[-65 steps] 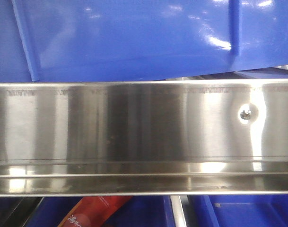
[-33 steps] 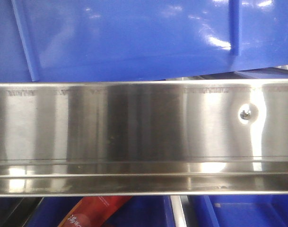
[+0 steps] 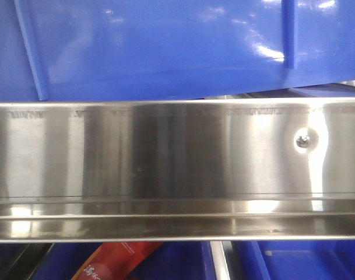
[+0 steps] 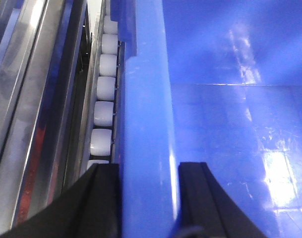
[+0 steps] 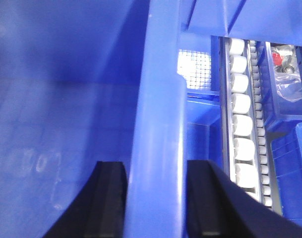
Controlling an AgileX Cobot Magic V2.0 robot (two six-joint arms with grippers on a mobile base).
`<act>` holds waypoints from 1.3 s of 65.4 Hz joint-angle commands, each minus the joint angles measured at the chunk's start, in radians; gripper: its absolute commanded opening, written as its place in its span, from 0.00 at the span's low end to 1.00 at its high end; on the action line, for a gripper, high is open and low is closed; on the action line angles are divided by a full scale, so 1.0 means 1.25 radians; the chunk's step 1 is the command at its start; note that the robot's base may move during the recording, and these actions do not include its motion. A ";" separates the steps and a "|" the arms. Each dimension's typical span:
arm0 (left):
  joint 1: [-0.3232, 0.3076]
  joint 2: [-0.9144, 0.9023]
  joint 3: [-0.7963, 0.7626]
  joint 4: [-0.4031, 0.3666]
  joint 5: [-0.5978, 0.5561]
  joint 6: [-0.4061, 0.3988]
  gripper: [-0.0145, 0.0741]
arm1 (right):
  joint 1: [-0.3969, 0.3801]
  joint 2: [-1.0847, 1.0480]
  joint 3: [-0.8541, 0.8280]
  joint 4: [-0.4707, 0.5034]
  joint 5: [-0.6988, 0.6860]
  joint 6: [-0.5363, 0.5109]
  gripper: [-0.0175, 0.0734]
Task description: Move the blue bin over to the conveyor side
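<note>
- the large glossy plastic blue bin (image 3: 165, 46) fills the top of the front view; its smooth wall, with a thin vertical rib, stands just behind the long brushed stainless-steel rail (image 3: 165, 157); both wrist views look along its thick rolled rim (image 4: 146, 99) and into its bare interior
- the black two-fingered left gripper (image 4: 148, 168) straddles that rim, one finger outside the wall and one inside, both pressed to the plastic; it reads as clamped on the blue bin
- the black two-fingered right gripper (image 5: 154, 166) takes what looks like the opposite wall the same way, its fingers closed against either face of the rim
- a hold on two sides suits so wide a crate, in my judgement; one arm alone would let it swing or tip, while two keep it level and move it as one piece
- the rolled rim is the stiffest part to pinch, though the glossy plastic could slip if the arms fall out of step
- rows of short white plastic rollers (image 4: 103, 111) in a metal track run close beside the bin, and they show again in the right wrist view (image 5: 240, 124); whether the base rests on them or hangs clear, i cannot tell
- the rail bears one small metal screw (image 3: 303, 140); below it lie smaller blue bins (image 3: 305, 262) and a red printed packet (image 3: 116, 262)
- the conveyor shows in no view, so the distance left is unknown; the room itself is hidden behind bins and metal
</note>
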 commanded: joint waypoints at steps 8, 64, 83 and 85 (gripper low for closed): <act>-0.003 -0.002 -0.005 -0.006 -0.006 -0.004 0.15 | -0.002 0.002 -0.002 -0.006 -0.003 -0.007 0.11; -0.003 -0.082 -0.129 -0.006 0.038 -0.002 0.14 | -0.002 -0.120 -0.003 -0.006 -0.013 0.018 0.11; -0.003 -0.149 -0.120 -0.006 0.100 -0.002 0.14 | -0.002 -0.206 0.015 -0.005 0.010 0.029 0.11; -0.003 -0.159 -0.116 -0.006 0.096 -0.002 0.14 | -0.002 -0.221 0.022 -0.005 0.003 0.031 0.11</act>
